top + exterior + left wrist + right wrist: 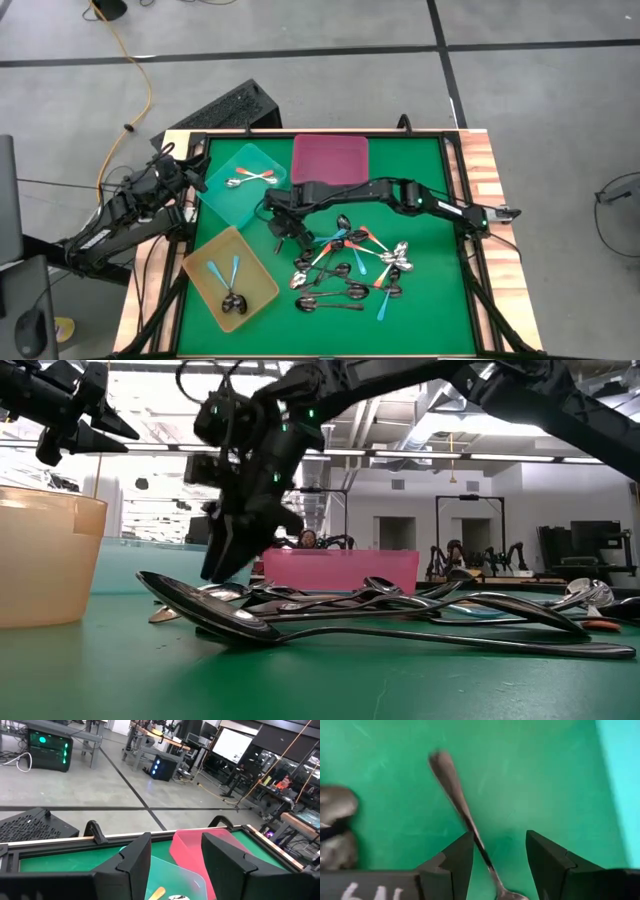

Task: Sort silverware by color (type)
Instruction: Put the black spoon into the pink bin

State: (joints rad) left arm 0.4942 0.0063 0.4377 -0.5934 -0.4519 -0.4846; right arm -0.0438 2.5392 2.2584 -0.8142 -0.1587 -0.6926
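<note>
From above I see the spoon pile (pixel 350 265) mid-table, orange-handled spoons in the teal tray (pixel 232 192) and blue-handled ones in the yellow tray (pixel 262 277); the pink tray (pixel 330 158) looks bare. Only my right wrist camera shows the right gripper (pixel 495 865) open astride a dark spoon (pixel 455 795), its bowl cut off. The left gripper (pixel 172 865) is part open above the teal tray's back edge.

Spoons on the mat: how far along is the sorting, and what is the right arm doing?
Done: two orange spoons lie in the teal tray, two blue spoons in the yellow tray. The pink tray looks empty. In hand: the right gripper, open, straddles a dark spoon on the mat. Left: the mixed pile. The left gripper waits, part open, by the teal tray.
</note>
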